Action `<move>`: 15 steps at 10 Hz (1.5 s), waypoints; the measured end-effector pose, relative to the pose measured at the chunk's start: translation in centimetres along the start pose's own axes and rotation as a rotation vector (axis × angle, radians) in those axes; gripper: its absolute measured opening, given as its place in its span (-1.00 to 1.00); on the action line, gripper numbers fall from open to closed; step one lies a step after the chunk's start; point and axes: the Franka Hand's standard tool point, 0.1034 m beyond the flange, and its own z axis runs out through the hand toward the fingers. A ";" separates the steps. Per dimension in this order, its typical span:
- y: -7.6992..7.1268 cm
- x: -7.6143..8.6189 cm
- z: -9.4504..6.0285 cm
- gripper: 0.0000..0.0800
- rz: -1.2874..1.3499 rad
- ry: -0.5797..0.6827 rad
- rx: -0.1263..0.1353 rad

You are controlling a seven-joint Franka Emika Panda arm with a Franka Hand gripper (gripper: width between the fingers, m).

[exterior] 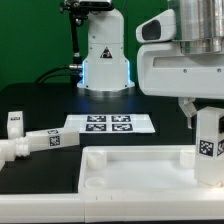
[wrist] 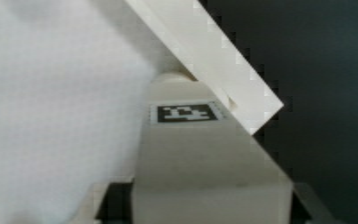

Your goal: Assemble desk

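Observation:
The white desk top (exterior: 135, 172) lies flat at the front, its round corner holes facing up. At its corner on the exterior view's right a white desk leg (exterior: 208, 146) stands upright, its tag showing. My gripper (exterior: 204, 116) comes down on that leg from above. In the wrist view the leg (wrist: 197, 160) fills the whole gap between my dark fingers (wrist: 119, 203), and my gripper (wrist: 202, 208) is shut on it. Beside the leg are the desk top's rim (wrist: 208, 55) and its flat face (wrist: 51, 100).
On the exterior view's left two more legs rest on the black table, one lying (exterior: 40, 142) and one short end-on (exterior: 15, 123). The marker board (exterior: 110, 124) lies behind the desk top. The robot base (exterior: 105, 60) stands at the back.

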 end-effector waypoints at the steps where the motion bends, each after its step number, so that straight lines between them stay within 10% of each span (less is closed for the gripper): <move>1: 0.1 -0.1 0.1 -0.27 0.223 -0.022 0.014; 6: -0.2 -0.5 0.2 -0.10 0.475 -0.075 0.043; 9: -0.4 -0.7 0.2 0.54 -0.010 -0.054 0.056; 12: -0.3 -0.5 0.2 0.62 -0.195 -0.047 0.060; 15: -0.8 -0.2 -0.3 0.62 -0.720 0.007 0.004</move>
